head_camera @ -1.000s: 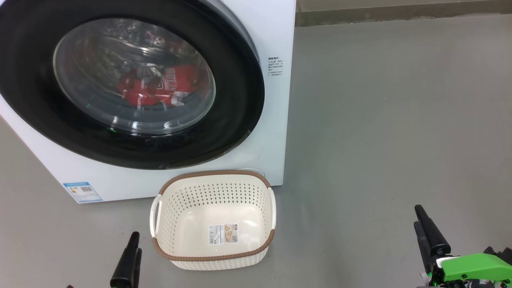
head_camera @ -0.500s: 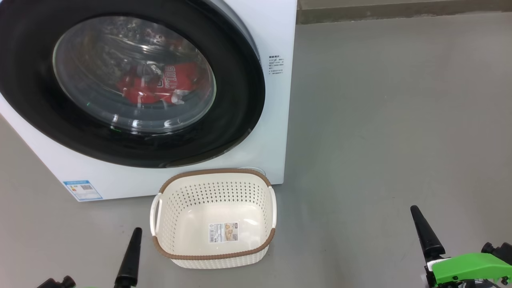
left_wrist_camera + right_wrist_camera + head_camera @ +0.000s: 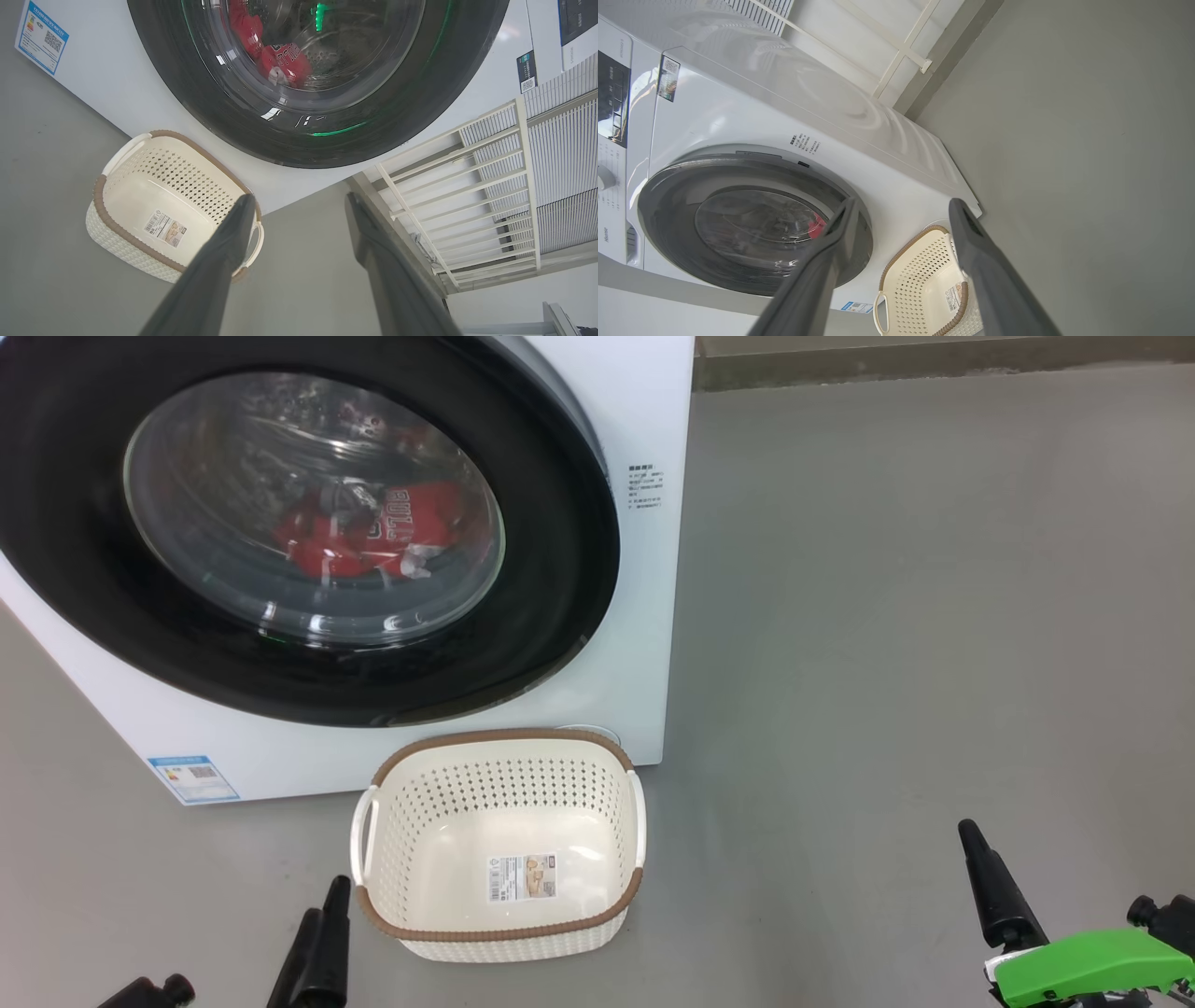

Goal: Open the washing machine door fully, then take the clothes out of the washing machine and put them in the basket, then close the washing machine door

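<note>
Head view: basket [image 3: 420,821] parked below the slightly open door [image 3: 560,569] to catch clothes [image 3: 373,532]; my left gripper [image 3: 299,198] and right gripper [image 3: 903,203] gape empty.

The door [image 3: 560,569] is slightly ajar, red Bulls jerseys [image 3: 373,537] heaped behind its glass. Cream basket [image 3: 504,739] sits upright at the door's 5 o'clock, just beside the white washer [image 3: 649,644].
</note>
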Robot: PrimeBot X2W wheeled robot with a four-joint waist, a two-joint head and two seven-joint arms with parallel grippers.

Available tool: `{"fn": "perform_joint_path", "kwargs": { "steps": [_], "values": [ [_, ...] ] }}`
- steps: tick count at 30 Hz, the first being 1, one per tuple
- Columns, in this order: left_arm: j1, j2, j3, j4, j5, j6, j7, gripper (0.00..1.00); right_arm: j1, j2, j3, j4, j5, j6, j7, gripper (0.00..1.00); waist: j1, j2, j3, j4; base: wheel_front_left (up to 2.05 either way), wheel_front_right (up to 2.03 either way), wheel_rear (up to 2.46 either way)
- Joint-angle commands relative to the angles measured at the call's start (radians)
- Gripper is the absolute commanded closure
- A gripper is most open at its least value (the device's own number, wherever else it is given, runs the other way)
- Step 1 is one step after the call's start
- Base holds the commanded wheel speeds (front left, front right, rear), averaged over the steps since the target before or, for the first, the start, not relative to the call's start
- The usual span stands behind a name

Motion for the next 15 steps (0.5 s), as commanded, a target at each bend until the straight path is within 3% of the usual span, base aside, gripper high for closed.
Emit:
{"fn": "perform_joint_path", "kwargs": {
  "steps": [1,15],
  "values": [
    [-0.014,0.014,0.006,-0.034,0.045,0.009,-0.017,0.00,-0.012,-0.019,0.013,-0.033,-0.038,0.000,-0.012,0.00,-0.0001,0.0000,0.000,0.000,0.00,0.00,0.00],
    [-0.003,0.017,-0.003,-0.042,0.203,0.018,-0.058,0.00,0.001,-0.026,0.026,-0.042,-0.191,0.000,-0.054,0.00,-0.0001,0.0000,0.006,-0.002,0.00,0.00,0.00]
  ]
}}
